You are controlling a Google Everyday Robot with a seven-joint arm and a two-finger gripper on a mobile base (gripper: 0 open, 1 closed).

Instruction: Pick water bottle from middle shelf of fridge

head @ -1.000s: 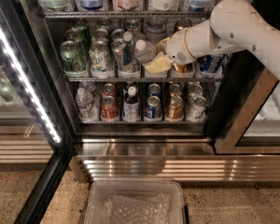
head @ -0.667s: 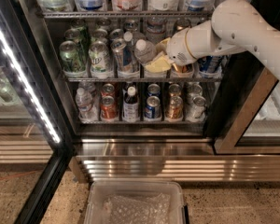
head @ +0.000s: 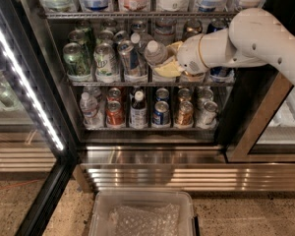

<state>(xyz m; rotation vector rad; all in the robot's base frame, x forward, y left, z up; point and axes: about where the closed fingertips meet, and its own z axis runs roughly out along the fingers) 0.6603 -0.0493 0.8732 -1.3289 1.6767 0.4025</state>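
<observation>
The fridge stands open in front of me. My white arm reaches in from the right to the middle shelf. My gripper, with yellowish fingers, is shut on the water bottle. The bottle is clear with a white cap, and it tilts with the cap pointing up and left. It sits at the front of the shelf, right of the green and silver cans. The gripper hides the bottle's lower part.
The lower rack holds a smaller clear bottle, a dark bottle with a blue-white label and short cans. Mostly cans line the top rack. The LED strip runs down the left. The dark door frame is at the right. A clear plastic bin is on the floor.
The gripper and the bottle in it have edged slightly to the right. Nothing else has moved.
</observation>
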